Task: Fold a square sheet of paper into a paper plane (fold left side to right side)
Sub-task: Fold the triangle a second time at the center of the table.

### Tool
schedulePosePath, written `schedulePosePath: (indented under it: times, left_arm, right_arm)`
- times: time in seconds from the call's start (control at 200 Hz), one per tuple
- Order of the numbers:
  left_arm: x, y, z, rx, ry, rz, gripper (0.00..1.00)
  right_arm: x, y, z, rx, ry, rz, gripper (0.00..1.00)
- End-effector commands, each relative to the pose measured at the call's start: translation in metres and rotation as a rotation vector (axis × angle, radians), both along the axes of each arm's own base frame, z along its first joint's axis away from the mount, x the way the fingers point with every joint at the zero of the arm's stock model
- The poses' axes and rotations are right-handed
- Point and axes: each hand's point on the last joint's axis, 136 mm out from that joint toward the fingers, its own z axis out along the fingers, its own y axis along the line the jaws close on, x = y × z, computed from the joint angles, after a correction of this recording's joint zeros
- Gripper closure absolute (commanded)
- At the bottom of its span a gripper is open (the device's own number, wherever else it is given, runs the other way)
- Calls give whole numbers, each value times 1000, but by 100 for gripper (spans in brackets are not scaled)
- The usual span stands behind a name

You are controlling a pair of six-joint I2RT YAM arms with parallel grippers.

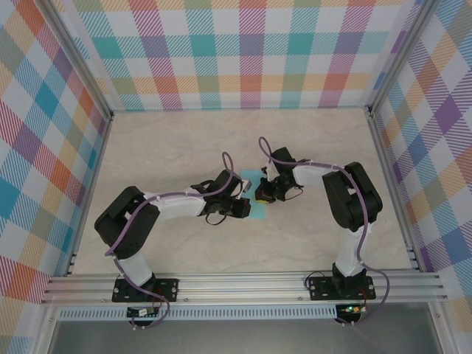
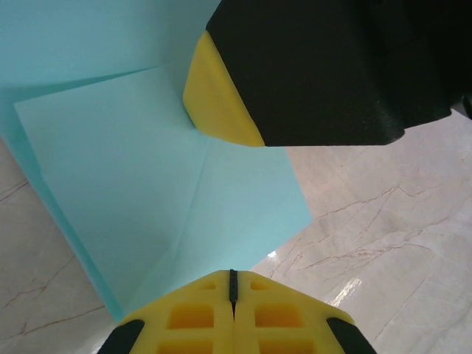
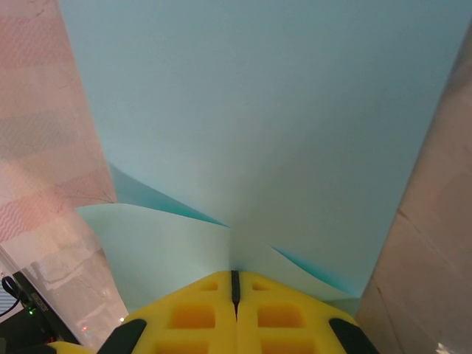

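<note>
I see the creased paper (image 2: 147, 192) mid-table (image 1: 169, 147). My left gripper (image 2: 233, 276) sits clenched at its 8 o'clock edge, and my right gripper (image 3: 234, 276) is clenched, touching it at 3 o'clock.

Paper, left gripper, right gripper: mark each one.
paper (image 2: 133, 192), left wrist view, middle of the lighter flap.
left gripper (image 2: 233, 274), left wrist view, tip where the shut fingers meet.
right gripper (image 3: 234, 274), right wrist view, tip where the shut fingers meet.

From above, the square sheet of paper (image 1: 249, 177) lies mostly hidden.
</note>
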Motion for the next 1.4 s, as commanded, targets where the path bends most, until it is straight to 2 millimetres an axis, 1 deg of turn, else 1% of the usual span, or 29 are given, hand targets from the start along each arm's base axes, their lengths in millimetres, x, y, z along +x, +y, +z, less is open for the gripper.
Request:
schedulePosePath:
  times: [0.0, 0.165, 0.315, 0.595, 0.76, 1.035, 1.115, 1.19, 1.265, 1.395]
  left_arm:
    - [-2, 10, -19, 40, 33, 29, 100]
    - [-3, 11, -30, 63, 56, 23, 100]
    - [-3, 24, -40, 112, 57, 51, 100]
    - [-5, 41, -45, 116, 61, 93, 100]
    - [-14, 53, -52, 108, 86, 116, 100]
    - [-28, 75, -57, 104, 107, 161, 100]
    - [-28, 79, -52, 84, 104, 175, 100]
    - [-27, 77, -43, 42, 98, 176, 100]
    - [-26, 68, -30, -8, 91, 155, 100]
    - [-21, 44, -4, -122, 82, 92, 100]
  right_arm:
    - [-16, -23, -39, -151, 75, -9, 100]
    - [-17, -23, -40, -160, 77, -6, 100]
    - [-18, -25, -40, -168, 78, -8, 100]
    - [-21, -28, -45, -191, 90, -3, 100]
    - [-21, -30, -47, -201, 96, -2, 100]
    - [-22, -32, -50, -216, 104, 0, 100]
    - [-22, -32, -49, -212, 104, 0, 100]
    - [-21, -30, -47, -203, 99, -1, 100]
    - [-21, -29, -45, -198, 97, 0, 100]
    - [-20, -29, -44, -199, 94, -1, 100]
